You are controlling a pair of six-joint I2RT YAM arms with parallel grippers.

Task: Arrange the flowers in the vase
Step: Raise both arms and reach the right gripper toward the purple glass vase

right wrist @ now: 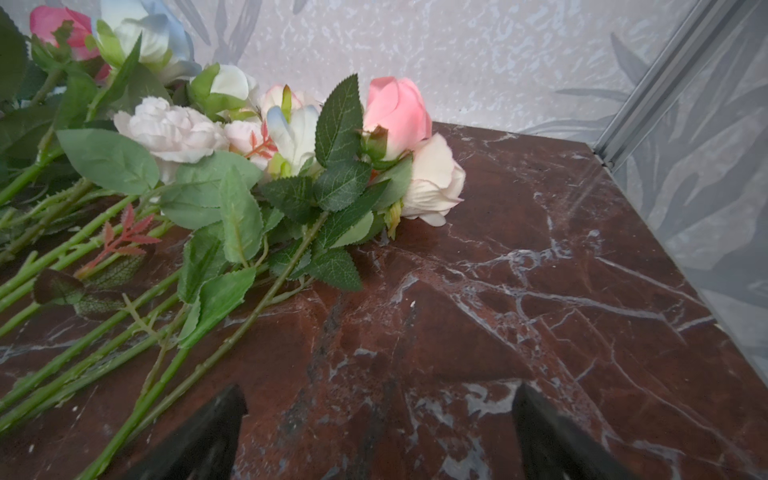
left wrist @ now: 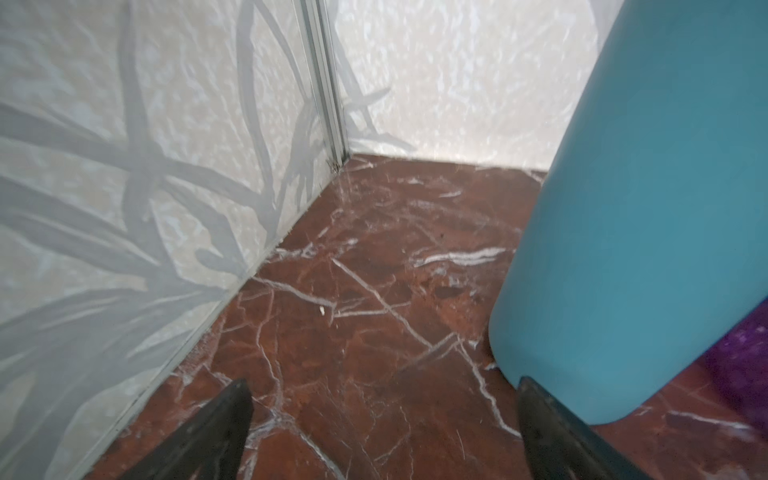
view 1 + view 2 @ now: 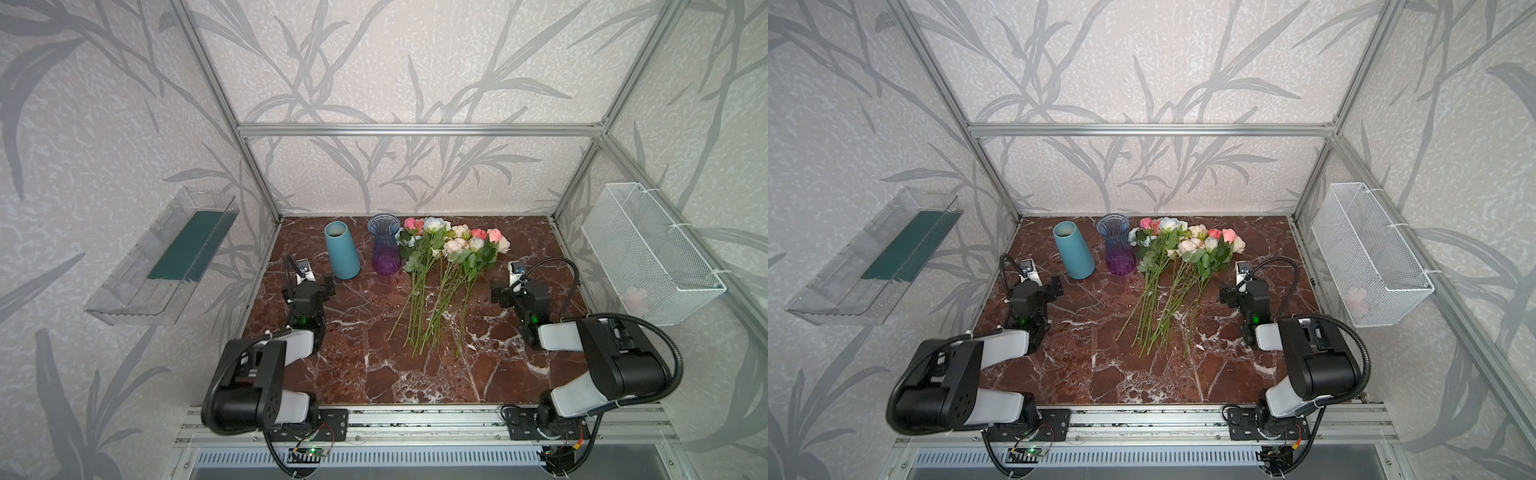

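The flowers [image 3: 449,249] [image 3: 1183,249] lie in a loose bundle on the red marble tabletop [image 3: 374,365], blooms toward the back wall and green stems fanning toward the front. Left of them stand a ribbed glass vase [image 3: 385,249] [image 3: 1118,249], blue fading to purple, and a tapered opaque blue vase [image 3: 341,253] [image 3: 1073,253]. My left gripper [image 3: 316,286] [image 2: 384,399] hovers low and open, with the blue vase [image 2: 644,208] close beside one fingertip. Open as well, my right gripper [image 3: 509,291] [image 1: 378,403] sits just right of the stems, pink and cream blooms [image 1: 399,116] ahead of it.
A clear plastic tray [image 3: 166,257] with a green insert hangs on the left wall. On the right wall hangs a white wire basket [image 3: 648,253]. Aluminium frame posts stand at the back corners [image 3: 266,195], and papered walls close in three sides.
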